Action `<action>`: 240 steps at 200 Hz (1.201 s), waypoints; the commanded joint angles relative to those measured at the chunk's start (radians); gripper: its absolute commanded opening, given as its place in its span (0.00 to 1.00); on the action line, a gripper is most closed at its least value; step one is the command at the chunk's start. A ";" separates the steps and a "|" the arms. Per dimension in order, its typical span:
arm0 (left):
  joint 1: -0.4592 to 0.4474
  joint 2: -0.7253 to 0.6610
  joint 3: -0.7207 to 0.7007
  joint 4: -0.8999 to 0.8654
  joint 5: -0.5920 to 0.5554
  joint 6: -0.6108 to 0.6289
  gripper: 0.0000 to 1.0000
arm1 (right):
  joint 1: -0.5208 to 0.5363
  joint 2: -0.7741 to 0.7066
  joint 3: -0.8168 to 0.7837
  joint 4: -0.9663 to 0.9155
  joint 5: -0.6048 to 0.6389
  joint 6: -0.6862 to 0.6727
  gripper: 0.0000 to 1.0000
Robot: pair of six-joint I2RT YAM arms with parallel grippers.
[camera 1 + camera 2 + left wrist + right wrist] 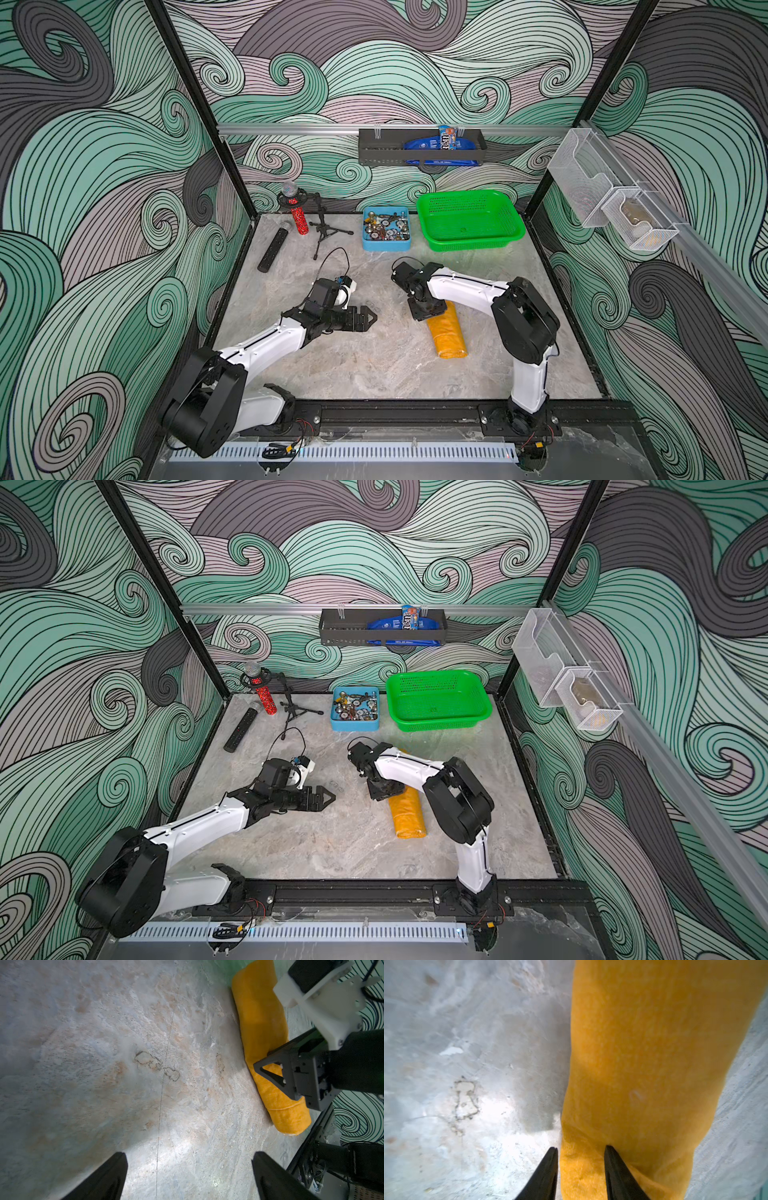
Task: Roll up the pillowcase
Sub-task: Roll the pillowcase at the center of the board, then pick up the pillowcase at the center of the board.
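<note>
Lying rolled into a tight yellow bundle, the pillowcase (448, 336) sat on the table (374, 374), on the near side of the green basket (469, 220) and well apart from it. Right gripper (581, 1147) pointed down at the left edge of the roll's middle. Its jaws were partly spread, one finger just off the cloth edge, the other over it, nothing pinched. Left gripper (371, 318) gaped wide above the tabletop, off to the roll's side, holding nothing.
</note>
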 commanded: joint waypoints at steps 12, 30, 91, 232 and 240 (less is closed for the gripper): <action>0.007 0.007 0.010 -0.022 -0.009 0.015 0.97 | -0.032 -0.094 -0.018 0.104 -0.138 -0.018 0.41; 0.006 0.014 0.016 -0.028 -0.009 0.018 0.97 | -0.059 -0.154 -0.020 0.109 -0.189 -0.024 0.45; 0.006 0.034 0.053 -0.048 0.002 0.032 0.97 | -0.301 -0.428 -0.274 0.309 -0.479 -0.127 0.64; 0.006 0.076 0.119 -0.069 0.017 0.025 0.97 | -0.662 -0.292 -0.621 0.710 -1.085 -0.188 0.81; 0.007 0.081 0.122 -0.071 0.016 0.026 0.97 | -0.659 -0.276 -0.623 0.730 -1.096 -0.176 0.79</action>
